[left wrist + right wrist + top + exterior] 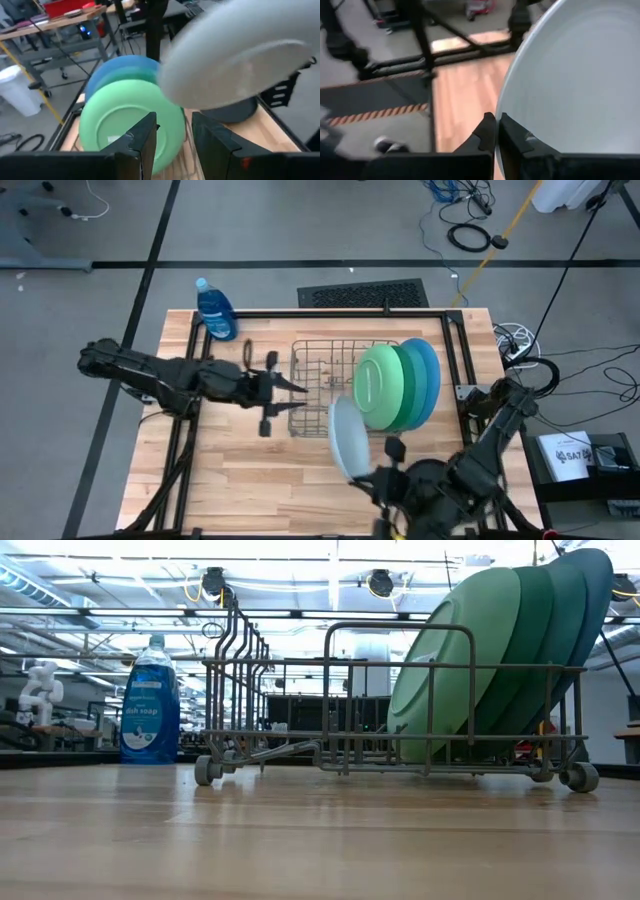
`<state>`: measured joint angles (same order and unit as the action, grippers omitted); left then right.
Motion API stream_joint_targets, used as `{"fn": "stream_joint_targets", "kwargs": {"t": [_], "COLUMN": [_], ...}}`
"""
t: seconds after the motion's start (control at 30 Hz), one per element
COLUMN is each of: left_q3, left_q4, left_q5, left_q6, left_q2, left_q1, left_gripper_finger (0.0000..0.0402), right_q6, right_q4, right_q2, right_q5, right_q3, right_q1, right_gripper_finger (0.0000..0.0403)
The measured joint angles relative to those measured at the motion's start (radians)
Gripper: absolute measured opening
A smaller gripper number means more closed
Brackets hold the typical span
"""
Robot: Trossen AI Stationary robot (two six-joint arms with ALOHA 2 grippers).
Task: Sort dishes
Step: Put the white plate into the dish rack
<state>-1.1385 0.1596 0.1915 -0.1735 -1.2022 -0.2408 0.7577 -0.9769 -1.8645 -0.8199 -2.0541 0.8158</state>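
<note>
The right end effector (378, 480), near the front of the surface (240, 480), is pinched together on the rim of the pale plate (346, 438), holding it on edge in the air just in front of the rack (325, 385). In that rack lean the light green plate (375, 385), the darker green plate (408, 385) and the blue plate (430, 375), stacked against one another at its right end. The left end effector (290, 388) hangs over the rack's left part with its fingers (145, 145) partly apart and nothing between them. The pale plate looks stiff, smooth and likely slippery, so a rim pinch lets it swing; a deeper bite across the lip should steady it. It looks breakable, so it wants a gentle setting into a slot. A bottle (215, 308) stands at the back left corner.
</note>
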Motion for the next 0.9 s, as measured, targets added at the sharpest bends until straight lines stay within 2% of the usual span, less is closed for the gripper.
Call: {"fn": "stream_joint_targets", "kwargs": {"t": [0.13, 0.3, 0.57, 0.8, 0.9], "left_q3": [0.019, 0.116, 0.213, 0.213, 0.213], "left_q4": [0.073, 0.024, -0.047, -0.042, -0.040], "left_q5": [0.104, 0.177, 0.206, 0.206, 0.204], "left_q6": [0.017, 0.010, -0.009, -0.020, -0.025], "left_q2": [0.075, 0.191, 0.310, 0.312, 0.310], "left_q1": [-0.030, -0.037, -0.034, -0.034, -0.034], "left_gripper_finger": [0.0127, 0.0127, 0.0127, 0.0127, 0.0127], "right_q6": [-0.048, -0.095, -0.225, -0.290, -0.320], "right_q4": [0.017, 0.045, 0.259, 0.440, 0.597], "right_q2": [-0.005, -0.009, -0.011, 0.006, 0.046], "right_q5": [-0.043, -0.042, 0.045, 0.113, 0.137], "right_q3": [0.000, 0.022, 0.133, 0.264, 0.359], "right_q1": [-0.064, -0.136, -0.252, -0.339, -0.375], "right_gripper_finger": [0.0000, 0.0000, 0.0000, 0.0000, 0.0000]}}
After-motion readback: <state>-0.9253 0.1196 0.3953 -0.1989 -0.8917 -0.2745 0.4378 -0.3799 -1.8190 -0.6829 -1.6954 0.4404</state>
